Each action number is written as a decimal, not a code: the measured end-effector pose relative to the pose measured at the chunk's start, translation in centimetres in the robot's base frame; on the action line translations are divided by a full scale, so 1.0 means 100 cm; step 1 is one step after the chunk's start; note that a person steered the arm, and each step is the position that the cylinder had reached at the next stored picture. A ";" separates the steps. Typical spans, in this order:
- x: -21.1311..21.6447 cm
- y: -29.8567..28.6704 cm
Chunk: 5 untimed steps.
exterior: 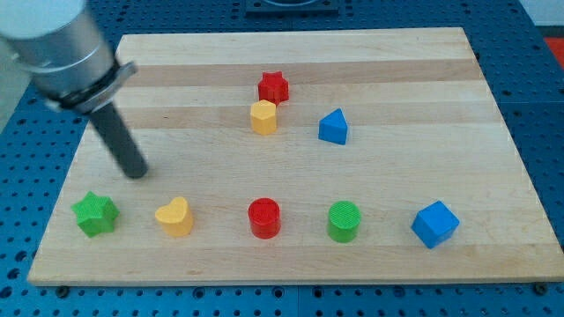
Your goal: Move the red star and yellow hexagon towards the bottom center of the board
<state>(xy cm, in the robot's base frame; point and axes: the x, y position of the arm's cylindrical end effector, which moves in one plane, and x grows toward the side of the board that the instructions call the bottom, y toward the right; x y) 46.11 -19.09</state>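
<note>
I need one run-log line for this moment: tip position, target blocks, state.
my tip: above bare board near green star, touching nothing | red star, yellow hexagon: adjacent, upper centre | state: not yet moved

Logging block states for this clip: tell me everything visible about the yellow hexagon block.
The yellow hexagon block is a small, matte, plastic-looking prism standing flat on the pale wooden board, slightly above the board's middle. Its top face looks lighter than its orange-tinted sides. The red star block sits just above it, touching or nearly so; the blue triangular block lies apart to the view's right. My tip is far off to the view's left, not touching it.
</note>
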 end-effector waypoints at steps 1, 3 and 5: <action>-0.060 0.050; -0.157 0.109; -0.160 0.155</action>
<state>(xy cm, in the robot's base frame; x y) 30.13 -3.56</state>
